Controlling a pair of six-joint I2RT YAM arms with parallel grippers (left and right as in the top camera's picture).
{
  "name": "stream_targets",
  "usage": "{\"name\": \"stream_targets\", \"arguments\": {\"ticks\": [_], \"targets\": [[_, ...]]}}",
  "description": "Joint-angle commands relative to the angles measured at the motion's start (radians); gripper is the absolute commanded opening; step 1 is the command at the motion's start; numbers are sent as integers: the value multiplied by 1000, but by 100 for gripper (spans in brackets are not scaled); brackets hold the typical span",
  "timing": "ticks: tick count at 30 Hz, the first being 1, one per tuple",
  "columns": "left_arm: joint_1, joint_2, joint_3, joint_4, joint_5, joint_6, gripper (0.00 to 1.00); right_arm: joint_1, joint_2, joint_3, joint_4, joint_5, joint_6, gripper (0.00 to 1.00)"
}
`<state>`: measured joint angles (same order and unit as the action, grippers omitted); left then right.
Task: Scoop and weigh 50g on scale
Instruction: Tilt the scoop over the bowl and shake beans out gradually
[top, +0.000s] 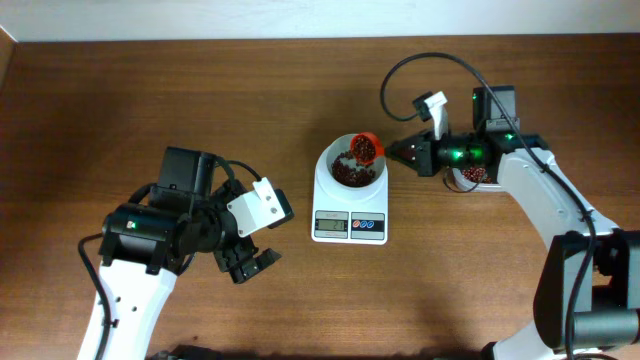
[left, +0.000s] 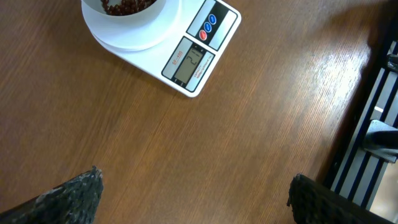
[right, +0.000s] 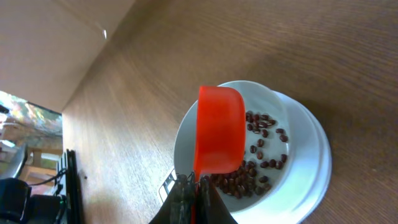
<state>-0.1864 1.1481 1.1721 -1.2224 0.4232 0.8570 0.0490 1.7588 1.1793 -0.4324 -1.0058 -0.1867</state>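
Left gripper (top: 255, 265) sits left of centre, jaws spread wide, holding nothing; scale (top: 350, 227) mid-table, white bowl (top: 324, 166) on it with a shallow layer of red-brown beans (top: 350, 174); orange scoop (right: 219, 130) tipped over bowl rim, so looks like the dump step; right gripper (right: 194, 191) clamped tight on scoop handle; display reads about 21; next likely: read weight, rescoop from bean tub (top: 472, 175), mostly hidden under right arm.

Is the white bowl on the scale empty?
No, red-brown beans lie in the white bowl that sits on the scale.
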Motion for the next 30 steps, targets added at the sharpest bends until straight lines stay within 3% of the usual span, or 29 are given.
{"name": "stream_targets", "arguments": {"ticks": [1,15,16,30], "targets": [[6,-9,-6,-1,18,8,99,55,-18,1,12,27,-24,4],[6,-9,-6,-1,18,8,99,69,-18,1,31,48,-27,4],[6,-9,-6,-1,18,8,99,69,-18,1,32,122,-13,4],[6,-9,-6,-1,18,8,99,69,-18,1,23,53,-65,4]]}}
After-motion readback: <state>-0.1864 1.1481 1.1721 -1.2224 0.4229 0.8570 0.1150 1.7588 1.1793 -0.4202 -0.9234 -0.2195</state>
